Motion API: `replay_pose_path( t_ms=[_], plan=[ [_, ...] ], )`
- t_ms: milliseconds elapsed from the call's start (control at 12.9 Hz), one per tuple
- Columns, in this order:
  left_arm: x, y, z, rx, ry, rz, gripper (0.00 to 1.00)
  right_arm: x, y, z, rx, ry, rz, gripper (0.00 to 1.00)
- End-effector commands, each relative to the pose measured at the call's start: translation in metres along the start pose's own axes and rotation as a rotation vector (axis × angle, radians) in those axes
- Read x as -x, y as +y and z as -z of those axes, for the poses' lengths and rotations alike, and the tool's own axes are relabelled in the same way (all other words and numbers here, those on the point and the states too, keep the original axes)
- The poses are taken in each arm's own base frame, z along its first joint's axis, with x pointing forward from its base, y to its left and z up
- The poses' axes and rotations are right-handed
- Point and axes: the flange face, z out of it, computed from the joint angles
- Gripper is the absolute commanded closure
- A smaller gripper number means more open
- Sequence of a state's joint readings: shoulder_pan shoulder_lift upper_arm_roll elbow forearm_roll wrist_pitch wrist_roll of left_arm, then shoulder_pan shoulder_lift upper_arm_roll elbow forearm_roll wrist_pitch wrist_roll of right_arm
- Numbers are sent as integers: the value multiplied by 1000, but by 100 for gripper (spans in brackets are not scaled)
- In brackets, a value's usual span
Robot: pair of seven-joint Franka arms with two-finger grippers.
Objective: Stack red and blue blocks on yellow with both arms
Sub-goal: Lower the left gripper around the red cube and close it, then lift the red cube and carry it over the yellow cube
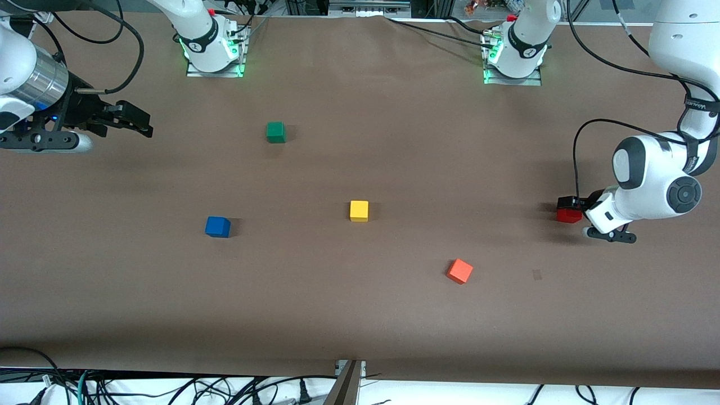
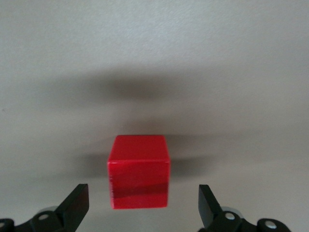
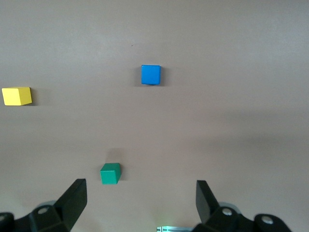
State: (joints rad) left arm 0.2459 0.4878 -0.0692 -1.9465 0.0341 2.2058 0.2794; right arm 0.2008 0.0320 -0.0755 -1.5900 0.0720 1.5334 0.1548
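From the front camera, my left gripper [image 1: 568, 211] is low at the left arm's end of the table [image 1: 360, 315], right at the red block [image 1: 568, 214], which sits on the table there. My wrist hides most of the jaws in this view. My right gripper [image 1: 132, 121] hangs in the air over the right arm's end of the table, waiting. The yellow block [image 1: 359, 211] rests near the middle of the table; the blue block [image 1: 217, 226] lies toward the right arm's end, slightly nearer the camera than the yellow one. A green block [image 1: 275, 132] lies farther from the camera, and an orange-red block [image 1: 460, 271] nearer to it, between yellow and red. Nothing is stacked yet.

In the left wrist view, my left gripper [image 2: 142, 205] has its jaws spread wide, one finger on each side of the red block [image 2: 139, 171], with clear gaps on both sides. The block sits a little off the midline, closer to one finger. I judge I am lined up for the grasp but not yet gripping. The risk: closing off-centre could let the nearer finger push the block sideways or twist it, giving a skewed grip that would land crooked on yellow.

In the right wrist view, my right gripper [image 3: 140, 203] also has its jaws spread and holds nothing. Below it I see the green block [image 3: 110, 173], the blue block [image 3: 150, 74] and the yellow block [image 3: 17, 95]. The green one lies closest under me, so descending without aiming farther out could take the wrong block. Both arms meeting over yellow at once could also collide.
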Motion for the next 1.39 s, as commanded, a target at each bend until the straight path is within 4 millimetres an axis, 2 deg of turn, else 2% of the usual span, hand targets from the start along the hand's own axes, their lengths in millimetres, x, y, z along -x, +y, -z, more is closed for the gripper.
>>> replay_pose_path(
  t_ms=[0, 309, 464, 773, 927, 1005, 1082, 1314],
  plan=[
    [12, -2, -2, -18, 12, -40, 0, -2, -1, 6, 6, 11, 4, 0],
    [16, 1, -12, -21, 24, -46, 0, -2, -1, 6, 6, 11, 4, 0],
    [16, 1, -12, -21, 24, -47, 23, -2, -1, 6, 6, 11, 4, 0],
    [16, 2, -12, -17, 18, -45, 77, -2, -1, 6, 6, 11, 4, 0],
    [11, 6, -4, -14, 25, -36, 84, -2, -1, 6, 6, 11, 4, 0],
    [1, 16, 10, -13, 40, -50, 87, -2, -1, 6, 6, 11, 4, 0],
    [-14, 40, 27, -6, 57, -81, 89, -2, -1, 6, 6, 11, 4, 0],
    [-44, 113, 90, 27, 70, 0, 89, -2, -1, 5, 8, 10, 4, 0]
  ],
)
